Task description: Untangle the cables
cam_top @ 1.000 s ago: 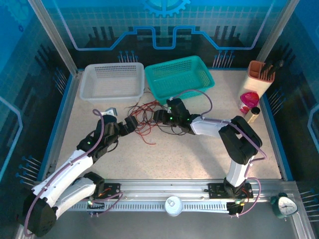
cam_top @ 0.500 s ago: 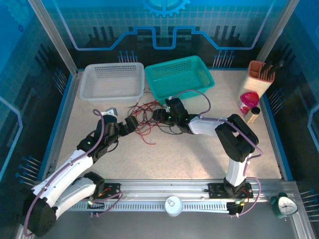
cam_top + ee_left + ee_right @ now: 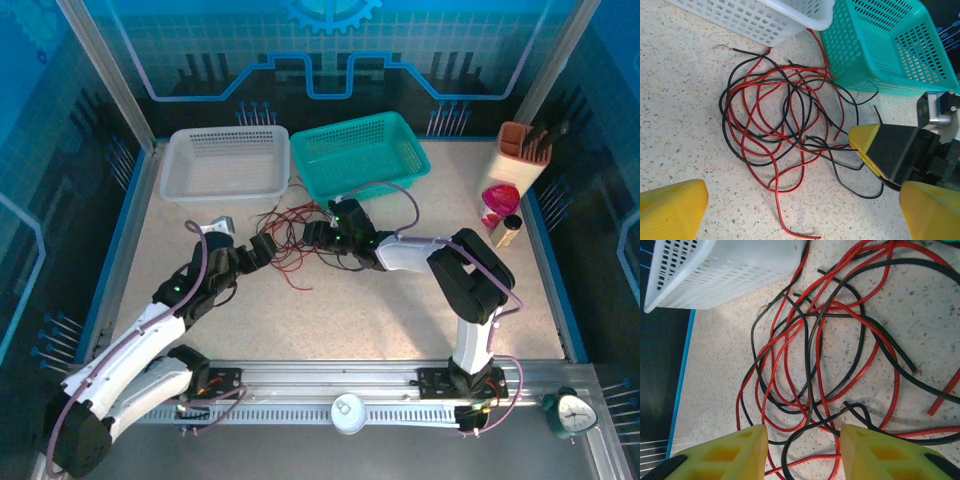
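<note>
Centrally, 1 tangle of cables (image 3: pixel 790 120), 1 white basket (image 3: pixel 222 165), 1 teal basket (image 3: pixel 358 155)

Tabletop (image 3: pixel 340 310): pale beige, finely speckled, filling the middle of the frame.
Table edge (image 3: pixel 108 270): a blue strip along the left side.
Back wall (image 3: pixel 330 50): blue panel with a fine grid and a gear motif at top centre.
Corner posts: grey metal, upper left (image 3: pixel 105 75) and upper right (image 3: pixel 558 60).
Front rail (image 3: pixel 330 375): slotted aluminium across the bottom.
Light: bright and even, soft shadows.
</note>
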Robot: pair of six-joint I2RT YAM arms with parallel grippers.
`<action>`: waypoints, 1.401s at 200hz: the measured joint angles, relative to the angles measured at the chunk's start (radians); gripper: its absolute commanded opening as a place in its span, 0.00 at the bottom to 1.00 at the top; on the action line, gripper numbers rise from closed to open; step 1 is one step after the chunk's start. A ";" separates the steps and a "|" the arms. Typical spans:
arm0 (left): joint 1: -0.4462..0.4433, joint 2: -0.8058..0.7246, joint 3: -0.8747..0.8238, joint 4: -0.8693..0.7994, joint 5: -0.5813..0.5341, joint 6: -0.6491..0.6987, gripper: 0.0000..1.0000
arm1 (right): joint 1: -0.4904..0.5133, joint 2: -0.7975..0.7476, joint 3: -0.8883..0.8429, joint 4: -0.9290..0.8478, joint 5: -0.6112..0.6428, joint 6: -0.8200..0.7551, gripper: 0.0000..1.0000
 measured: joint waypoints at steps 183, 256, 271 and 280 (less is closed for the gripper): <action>-0.008 -0.021 0.009 -0.010 -0.002 -0.019 0.99 | 0.004 -0.336 0.131 -0.259 -0.042 -0.214 0.00; -0.016 -0.021 0.107 -0.009 0.045 0.034 0.99 | 0.004 -0.452 0.233 -0.449 -0.045 -0.319 0.00; -0.019 -0.021 0.129 -0.005 0.059 0.059 0.99 | 0.005 -0.466 0.273 -0.487 -0.048 -0.334 0.00; -0.022 -0.021 0.138 -0.003 0.066 0.073 0.99 | 0.005 -0.476 0.301 -0.512 -0.049 -0.349 0.00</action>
